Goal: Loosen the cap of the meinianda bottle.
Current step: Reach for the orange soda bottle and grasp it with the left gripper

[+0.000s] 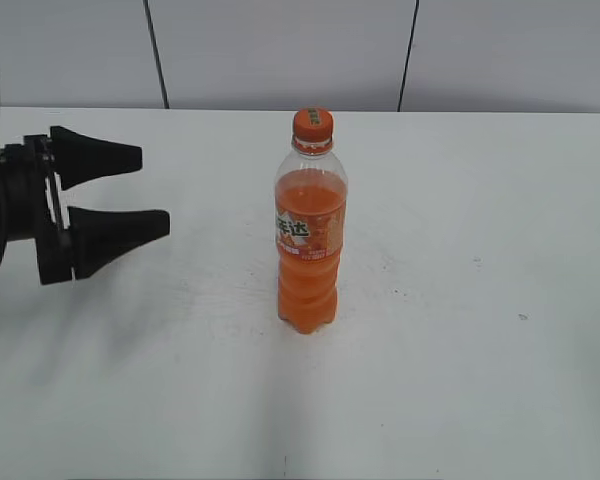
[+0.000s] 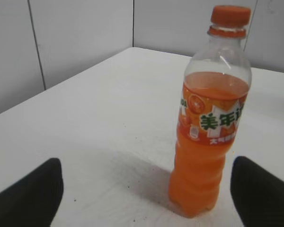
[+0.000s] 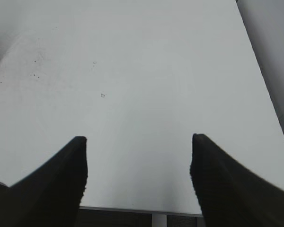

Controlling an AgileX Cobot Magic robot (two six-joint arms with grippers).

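Table (image 1: 480,380): white, matte, filled most of ext view; faint specks and scuffs on it, nothing else standing on it in any view. Grey panelled wall behind, at 12 o'clock.

Left gripper (image 1: 145,190): black, came in from 9 o'clock in ext view, fingers pointing toward 3 o'clock at about mid-bottle height. Jaws spread wide, nothing between them. Well apart from the bottle. Left wrist view confirmed: two finger tips at the lower corners, bottle ahead, right of centre.

Right gripper (image 3: 138,161): not visible in ext view. Right wrist view showed both fingers wide apart, empty, over bare table near its edge. No bottle in that view.

Meinianda bottle (image 1: 311,235): upright, about centre of table in ext view, standing alone. Clear plastic, orange drink up to the shoulder, orange label w/ white-green characters around the middle. Judgement: mostly full, so fairly heavy and bottom-stable, but tall and narrow, so a push up high could tip it. Wall thin, likely gives under squeeze; smooth plastic prob. slippery. Best hold for steadying prob. the label band or the waisted lower body.

Cap (image 1: 312,122): small, orange, seated on the neck at 12 o'clock of the bottle, above an orange neck ring. Ribbed edge should give grip for twisting; small target, needs jaws centred on it.

Obstructions: none seen btw. left gripper and bottle; approach path open.
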